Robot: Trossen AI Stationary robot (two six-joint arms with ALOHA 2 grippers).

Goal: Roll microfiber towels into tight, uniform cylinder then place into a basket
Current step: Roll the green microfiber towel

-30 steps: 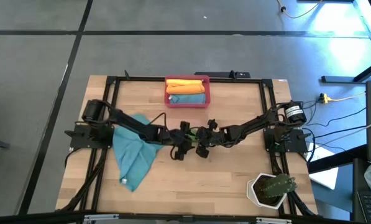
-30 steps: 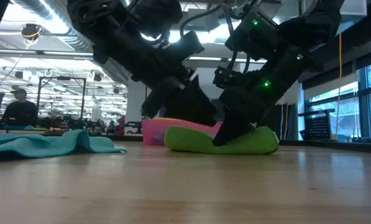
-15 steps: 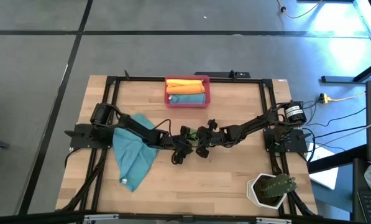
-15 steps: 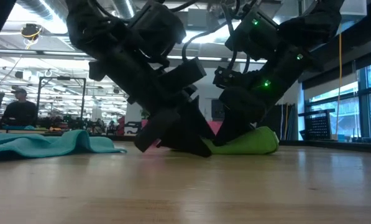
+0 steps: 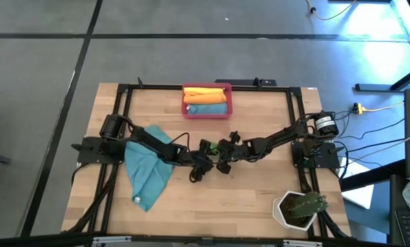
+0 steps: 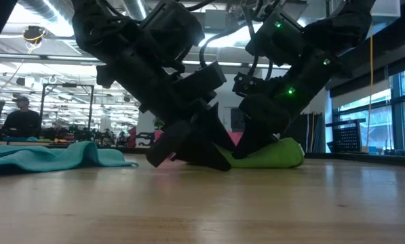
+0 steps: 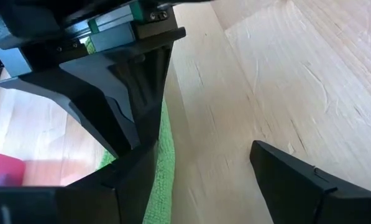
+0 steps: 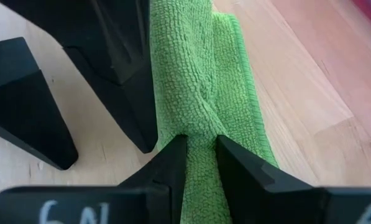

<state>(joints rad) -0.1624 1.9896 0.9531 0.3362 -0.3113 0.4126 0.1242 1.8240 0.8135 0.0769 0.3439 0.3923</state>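
A green microfiber towel [image 8: 197, 74], rolled into a long strip, lies on the wood table [image 5: 259, 199] at its middle. My right gripper [image 8: 201, 146] is shut on it, coming from the table's right. My left gripper [image 7: 210, 180] stands open at the roll's near side. One finger [image 8: 126, 93] is right beside the towel's long edge, the other [image 8: 23, 112] farther off on bare wood. In the low view the left gripper [image 6: 188, 157] hides the roll's left end. The red-pink basket [image 5: 206, 113] at the far edge holds an orange and a teal roll. My right gripper pinches the green roll's two long sides [image 8: 201, 127] between its two fingers, about mid-length. The fingers slant down from above and from the table's right, astride the roll. The roll lies on the table, squeezed narrow at the fingers. My left gripper: whether its finger touches the towel's edge [image 7: 166, 162], I cannot tell.
A loose teal towel [image 5: 146, 168] lies spread under my left arm at the table's left. A white pot with a green plant [image 5: 299, 209] stands at the near right corner. A dark metal frame [image 5: 122, 92] runs around the working area.
My left gripper has come down onto the table in front of the green roll and a little toward the near edge, rolling slightly, and stayed open. It now covers the roll's left end in the low view. The right gripper and the roll have kept still.
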